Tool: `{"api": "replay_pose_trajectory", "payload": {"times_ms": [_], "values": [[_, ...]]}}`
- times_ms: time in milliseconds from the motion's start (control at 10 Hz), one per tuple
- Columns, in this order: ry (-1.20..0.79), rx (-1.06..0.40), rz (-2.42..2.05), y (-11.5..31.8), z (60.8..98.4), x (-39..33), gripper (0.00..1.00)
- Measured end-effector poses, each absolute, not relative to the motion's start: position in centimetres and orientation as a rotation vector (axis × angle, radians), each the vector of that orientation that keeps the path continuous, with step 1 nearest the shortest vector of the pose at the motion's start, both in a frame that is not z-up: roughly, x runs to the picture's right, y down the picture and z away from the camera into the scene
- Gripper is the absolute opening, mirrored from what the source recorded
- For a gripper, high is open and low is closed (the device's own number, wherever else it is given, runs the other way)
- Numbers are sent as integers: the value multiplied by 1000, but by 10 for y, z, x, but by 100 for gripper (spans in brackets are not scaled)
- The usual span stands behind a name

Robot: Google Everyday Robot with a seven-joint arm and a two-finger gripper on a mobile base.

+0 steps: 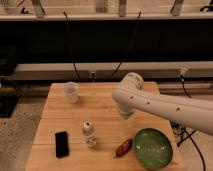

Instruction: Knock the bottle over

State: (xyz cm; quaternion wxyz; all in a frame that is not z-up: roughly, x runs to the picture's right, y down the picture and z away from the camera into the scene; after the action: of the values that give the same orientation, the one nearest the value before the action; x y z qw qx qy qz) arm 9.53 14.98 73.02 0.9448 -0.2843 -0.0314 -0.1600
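Observation:
The bottle is small and clear, with a whitish cap and a pale label. It stands upright on the wooden table, front of centre. My white arm reaches in from the right. Its gripper hangs down over the table, to the right of the bottle and a little behind it, apart from it. A translucent wide-mouthed cup stands at the back left of the table.
A black phone lies flat to the left of the bottle. A red-brown object lies to the bottle's right, next to a green bowl at the front right. Cables hang behind the table.

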Motion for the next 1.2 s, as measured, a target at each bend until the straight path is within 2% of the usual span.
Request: {"api": "replay_pose_trajectory", "payload": {"times_ms": [100, 500, 700, 1200], "values": [[-69, -585, -336, 152, 733, 89, 38], [-91, -596, -376, 155, 734, 69, 5], [-106, -597, -398, 157, 733, 59, 4], [-163, -608, -523, 165, 721, -19, 4]]}}
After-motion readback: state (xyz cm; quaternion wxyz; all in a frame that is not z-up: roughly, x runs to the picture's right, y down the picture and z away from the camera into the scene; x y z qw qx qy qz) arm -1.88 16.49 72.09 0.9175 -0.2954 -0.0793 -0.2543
